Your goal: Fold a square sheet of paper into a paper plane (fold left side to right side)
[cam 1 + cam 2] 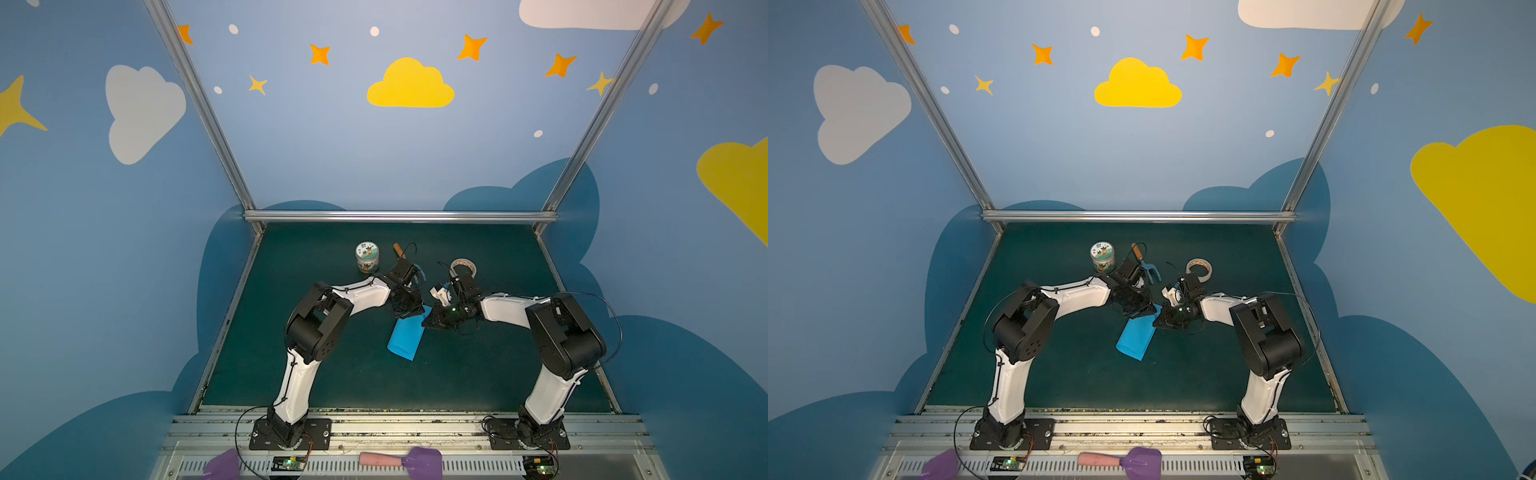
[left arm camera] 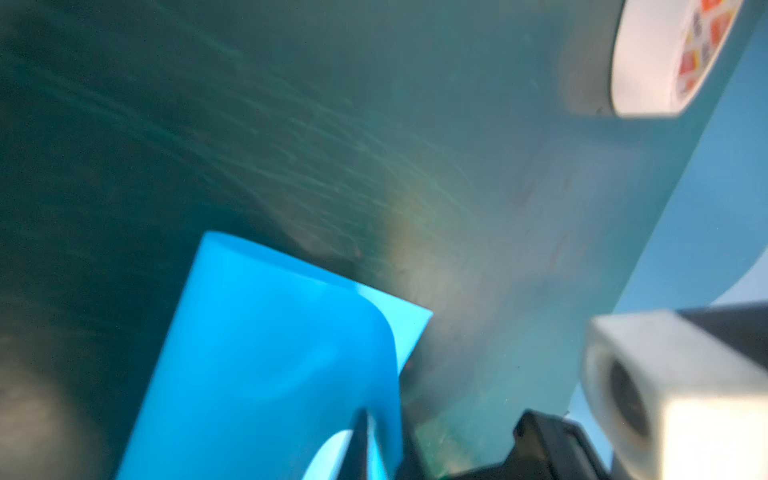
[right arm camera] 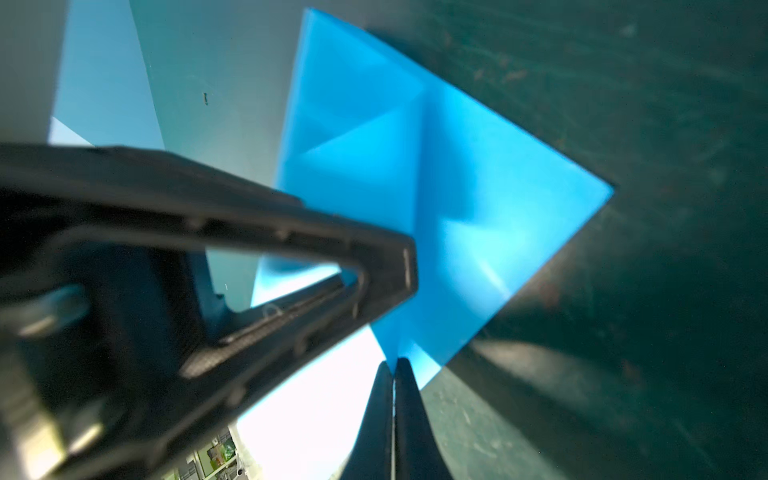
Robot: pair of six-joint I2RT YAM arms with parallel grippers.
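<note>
Paper lifted at its far end between two arms, mid-worktop.
The left claw sits at that end, and I cannot tell whether it is apart or together. Only the right wrist view shows the right claw clamped on the creased paper's corner.

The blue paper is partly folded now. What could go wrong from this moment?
The right pincer is shut on only a small bit of the sheet of paper; a pull may tear or crumple it. The left pincer is very near, so the two could collide.
</note>
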